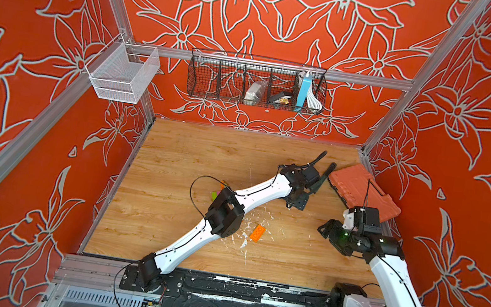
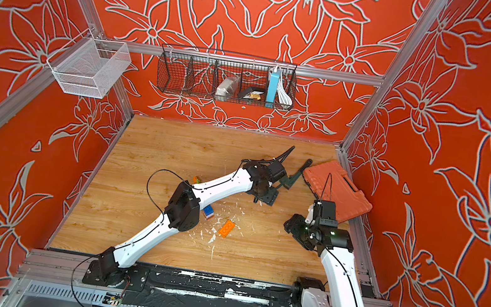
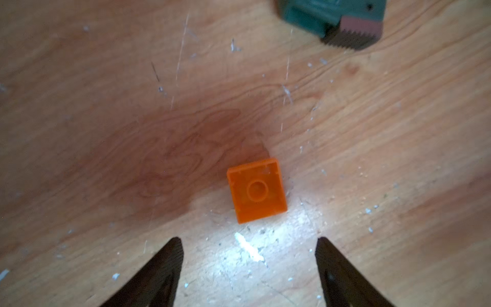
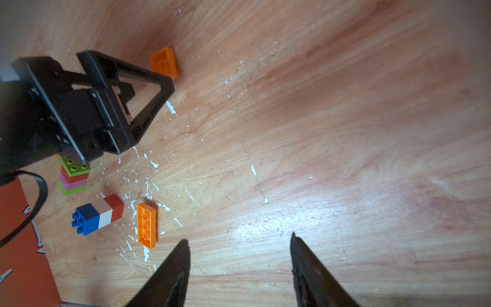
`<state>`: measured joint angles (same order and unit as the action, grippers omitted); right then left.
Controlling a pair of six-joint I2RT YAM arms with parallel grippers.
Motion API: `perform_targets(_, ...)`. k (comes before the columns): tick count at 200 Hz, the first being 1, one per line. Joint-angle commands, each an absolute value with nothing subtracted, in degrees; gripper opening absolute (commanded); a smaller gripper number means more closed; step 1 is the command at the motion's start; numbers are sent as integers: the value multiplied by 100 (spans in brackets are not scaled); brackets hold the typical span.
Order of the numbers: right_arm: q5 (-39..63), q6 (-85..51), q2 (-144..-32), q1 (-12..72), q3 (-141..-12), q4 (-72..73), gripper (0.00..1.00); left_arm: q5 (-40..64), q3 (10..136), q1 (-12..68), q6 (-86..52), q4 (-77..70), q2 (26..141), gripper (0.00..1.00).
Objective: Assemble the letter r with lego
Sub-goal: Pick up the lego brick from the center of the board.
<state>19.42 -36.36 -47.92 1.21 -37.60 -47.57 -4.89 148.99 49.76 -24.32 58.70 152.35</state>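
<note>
A small orange square lego brick (image 3: 257, 190) lies studs-down on the wood, just ahead of my open left gripper (image 3: 249, 243), whose jaws stand wide with nothing between them. In the right wrist view that brick (image 4: 163, 62) lies just past the left gripper's fingers (image 4: 162, 90). A long orange brick (image 1: 257, 232) (image 4: 146, 225) lies flat mid-table. Beside it a blue-white-red stack (image 4: 98, 214) (image 2: 208, 211) lies on its side. A green, red and pink stack (image 4: 73, 176) stands partly under the left arm. My right gripper (image 4: 239, 240) hovers open and empty over bare wood.
An orange-red ribbed case (image 1: 360, 191) lies at the table's far right corner. Green pliers with black handles (image 1: 321, 179) lie next to it, near the left gripper. White paint flecks (image 1: 244, 243) dot the middle of the table. A wire basket (image 1: 256, 81) hangs on the back wall.
</note>
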Motion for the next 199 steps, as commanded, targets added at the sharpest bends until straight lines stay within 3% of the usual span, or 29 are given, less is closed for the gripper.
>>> perform_targets(1, 1976, -3596, -4790, 88, -3683, -4801, 62, -523, 15071, 4949, -2331, 5695, 15481, 79)
perform_targets(105, 2005, -3534, -4842, 88, -3691, -4790, 63, -666, 15350, 4953, -2264, 5581, 15894, 62)
perform_targets(199, 2013, -3485, -4839, 87, -3691, -4774, 63, -734, 15434, 4943, -2155, 5895, 16176, 37)
